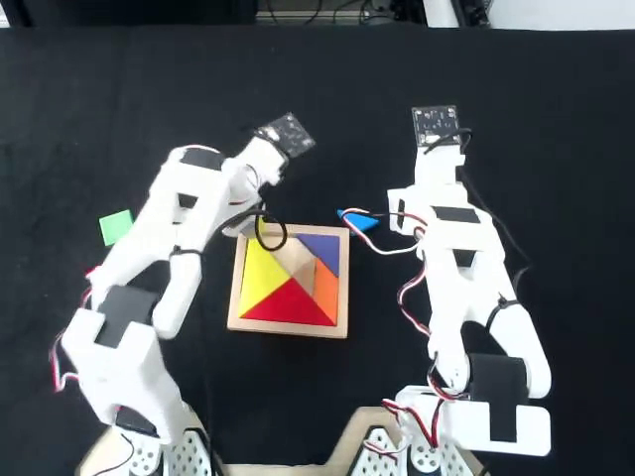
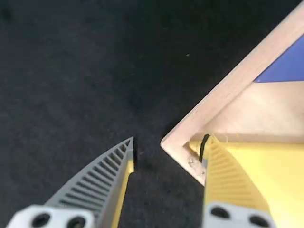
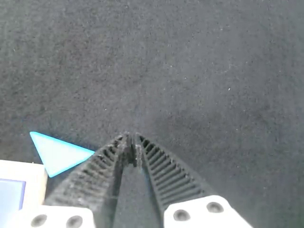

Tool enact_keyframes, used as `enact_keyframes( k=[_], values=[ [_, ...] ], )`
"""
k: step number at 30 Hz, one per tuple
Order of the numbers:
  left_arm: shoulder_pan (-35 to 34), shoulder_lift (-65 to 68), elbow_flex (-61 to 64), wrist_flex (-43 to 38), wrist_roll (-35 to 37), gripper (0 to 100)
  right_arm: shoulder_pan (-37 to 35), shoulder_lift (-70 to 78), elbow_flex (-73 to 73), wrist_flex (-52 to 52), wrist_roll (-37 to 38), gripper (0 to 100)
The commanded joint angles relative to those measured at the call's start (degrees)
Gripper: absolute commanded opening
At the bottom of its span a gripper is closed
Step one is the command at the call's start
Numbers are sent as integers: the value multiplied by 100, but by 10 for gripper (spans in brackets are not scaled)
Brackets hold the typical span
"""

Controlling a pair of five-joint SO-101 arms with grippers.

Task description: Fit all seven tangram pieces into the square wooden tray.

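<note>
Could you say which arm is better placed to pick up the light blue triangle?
Likely right: the right gripper, shut, rests beside the light blue triangle; the left gripper straddles a tray corner.

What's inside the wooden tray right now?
A yellow piece, red piece, orange piece and blue piece lie in the tray; bare wood shows near one corner. The left arm hides that corner from above.

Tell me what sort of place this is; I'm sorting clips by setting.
Probably a robotics lab bench: a black-covered table, a white left arm and right arm mounted at its near edge, and a wooden tangram tray between them.
</note>
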Motion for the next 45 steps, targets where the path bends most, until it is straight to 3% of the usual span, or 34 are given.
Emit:
enact_keyframes(
  k=[1, 4, 13, 21, 30, 33, 35, 37, 40, 45],
  values=[
    [286, 229, -541, -26, -35, 245, 44, -13, -312, 53, -18, 11],
    [435, 114, -523, -26, 255, 244, 44, -13, -312, 53, -18, 11],
    [462, 35, -268, -35, 246, 243, 44, -13, -312, 53, -18, 11],
    [-75, -26, 462, -26, -475, 242, 44, -13, -312, 53, -18, 11],
    [-523, -35, 435, -35, -536, 242, 44, -13, -312, 53, -18, 11],
    [-541, -35, 145, -26, -387, 242, 44, -13, -312, 53, -18, 11],
    [-514, -44, -198, -26, 97, 245, 44, -13, -312, 53, -18, 11],
    [-549, -193, -593, 193, 343, 246, 44, -13, -312, 53, -18, 11],
    [-787, -659, -1191, 993, 149, 246, 44, -13, -312, 53, -18, 11],
    [-2053, -1398, -1895, 2136, -1310, 243, 44, -13, -312, 53, -18, 11]
  ],
)
